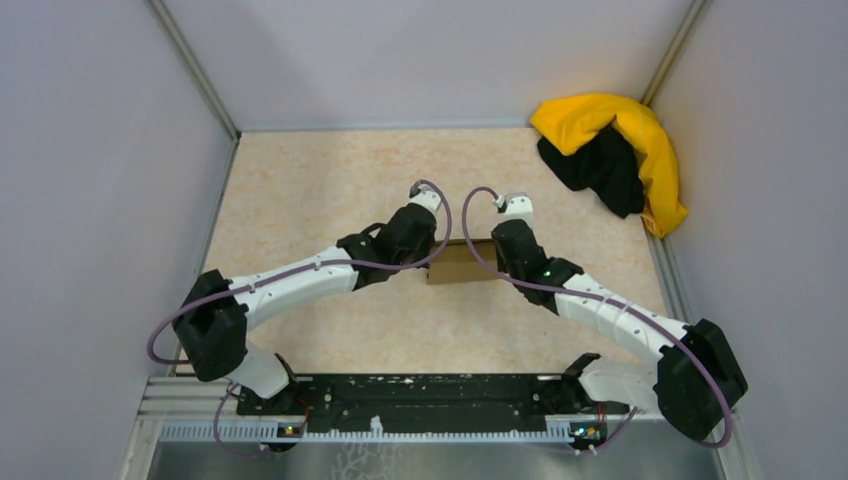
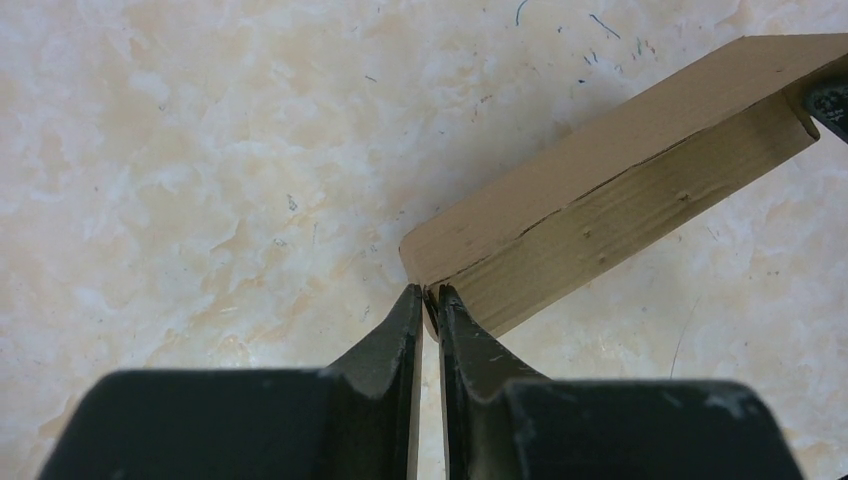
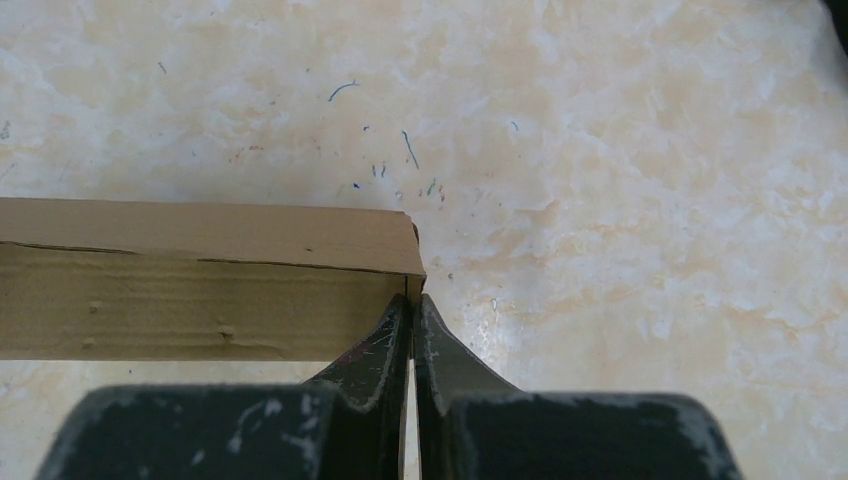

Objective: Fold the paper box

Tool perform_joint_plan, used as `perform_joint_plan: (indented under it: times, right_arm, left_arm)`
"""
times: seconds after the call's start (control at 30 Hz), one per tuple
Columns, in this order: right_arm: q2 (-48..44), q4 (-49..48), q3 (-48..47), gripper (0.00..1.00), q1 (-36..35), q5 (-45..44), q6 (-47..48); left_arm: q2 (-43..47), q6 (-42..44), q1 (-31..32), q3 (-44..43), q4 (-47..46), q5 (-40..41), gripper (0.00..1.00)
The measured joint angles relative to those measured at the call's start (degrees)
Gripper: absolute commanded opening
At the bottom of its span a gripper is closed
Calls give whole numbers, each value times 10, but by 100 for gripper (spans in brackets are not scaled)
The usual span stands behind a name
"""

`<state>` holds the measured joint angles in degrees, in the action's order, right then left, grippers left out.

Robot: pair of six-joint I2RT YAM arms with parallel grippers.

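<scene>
We grasp the paper box at frame centre: left gripper pinches one end corner, right gripper clamps the opposite end.

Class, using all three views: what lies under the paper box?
Only the beige marbled tabletop shows around the paper box. The patch directly beneath is covered by the cardboard, so anything there cannot be seen.
</scene>
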<state>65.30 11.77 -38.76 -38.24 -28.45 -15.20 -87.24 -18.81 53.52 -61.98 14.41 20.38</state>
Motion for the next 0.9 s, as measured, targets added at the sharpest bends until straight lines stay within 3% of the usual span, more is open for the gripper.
perform_joint_plan:
  times: [0.9]
  right_arm:
    - [1, 3, 1, 0, 2, -15, 9]
  left_arm:
    - [-74, 4, -26, -131, 118, -59, 14]
